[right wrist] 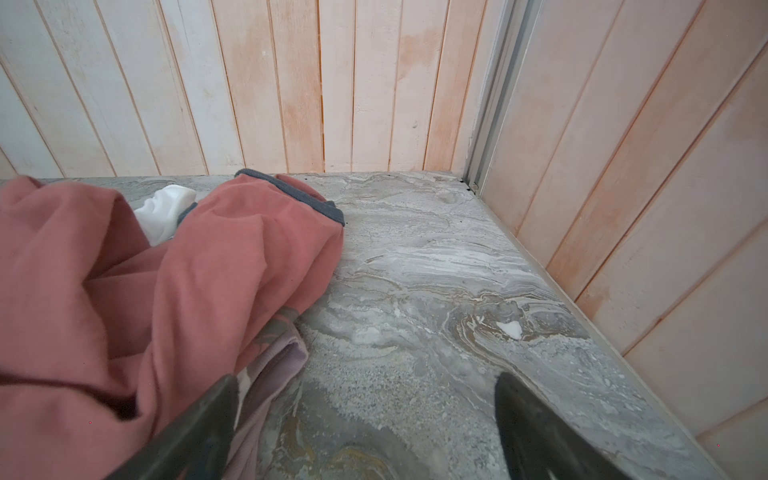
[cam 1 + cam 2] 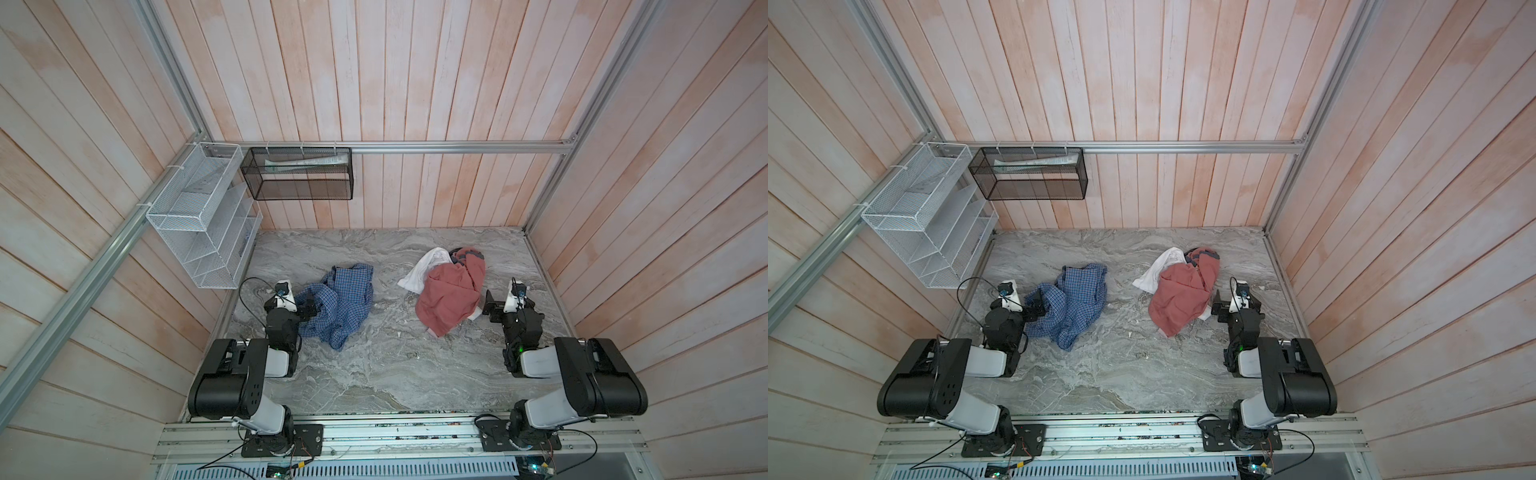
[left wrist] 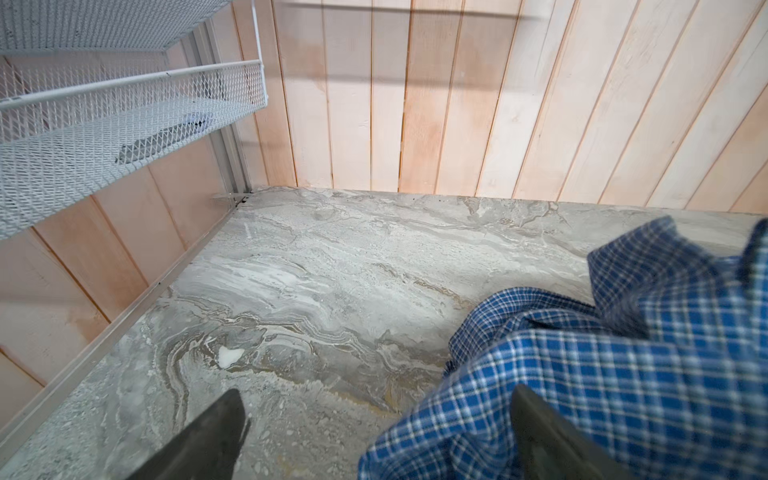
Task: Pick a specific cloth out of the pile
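1. left tool (image 3: 378, 415) wide, empty; 1 finger (image 3: 540, 428) over the cloth (image 2: 345, 299), contact unclear.
2. right tool (image 1: 365, 386) wide, empty, just beside the pile (image 2: 440, 291).
3. The cloth lies left on tabletop (image 2: 374, 374), well apart fr. pile; white cloth (image 2: 417, 272) mostly hidden under pink garment (image 1: 166, 291).

Open tabletop (image 2: 390, 332) between shirt (image 2: 345, 299) and pile (image 2: 449, 299)

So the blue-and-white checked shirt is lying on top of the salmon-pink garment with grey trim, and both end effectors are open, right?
Not on top. The blue-and-white checked shirt lies apart from the salmon-pink garment with grey trim, with bare grey marble tabletop between them, as both top views show. The left end effector and right end effector are indeed open.
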You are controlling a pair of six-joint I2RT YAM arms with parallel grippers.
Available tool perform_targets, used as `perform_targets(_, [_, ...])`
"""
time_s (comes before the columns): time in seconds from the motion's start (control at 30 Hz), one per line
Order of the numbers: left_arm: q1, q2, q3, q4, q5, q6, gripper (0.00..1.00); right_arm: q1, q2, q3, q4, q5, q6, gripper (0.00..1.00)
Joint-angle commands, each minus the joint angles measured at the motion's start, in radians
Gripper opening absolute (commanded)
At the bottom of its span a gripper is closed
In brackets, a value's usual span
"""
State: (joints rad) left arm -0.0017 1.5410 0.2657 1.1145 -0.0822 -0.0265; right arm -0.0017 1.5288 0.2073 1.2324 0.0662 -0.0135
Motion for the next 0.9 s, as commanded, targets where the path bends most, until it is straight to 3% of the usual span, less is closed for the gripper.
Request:
perform_targets(0.0, [0.005, 0.001, 0.023, -0.004, 0.001, -0.003, 1.0, -0.012, 0.008, 0.017, 0.044, -0.018, 0.014, 0.95])
perform_targets(0.87, [0.004, 0.0, 0.021, -0.001, -0.001, 0.002, 1.0, -0.035, -0.003, 0.038, -0.017, -0.043, 0.038, 0.97])
